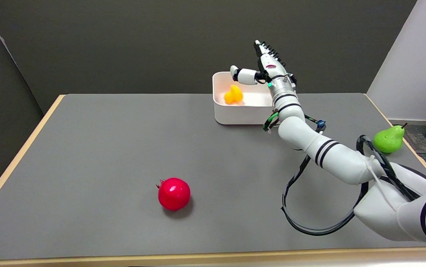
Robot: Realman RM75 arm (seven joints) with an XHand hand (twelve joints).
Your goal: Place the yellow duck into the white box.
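The yellow duck (233,94) lies inside the white box (235,113), on its floor toward the left side. The box stands at the far middle of the grey table. My right hand (266,68) hangs above the box's right rim, fingers stretched straight upward and the thumb stuck out to the left over the box. It holds nothing and is apart from the duck, which sits below and left of the thumb.
A red pomegranate (174,193) rests on the near middle of the table (98,148). A green pear (389,138) sits by the right edge. My right arm and its looped black cable (309,222) cross the table's right side.
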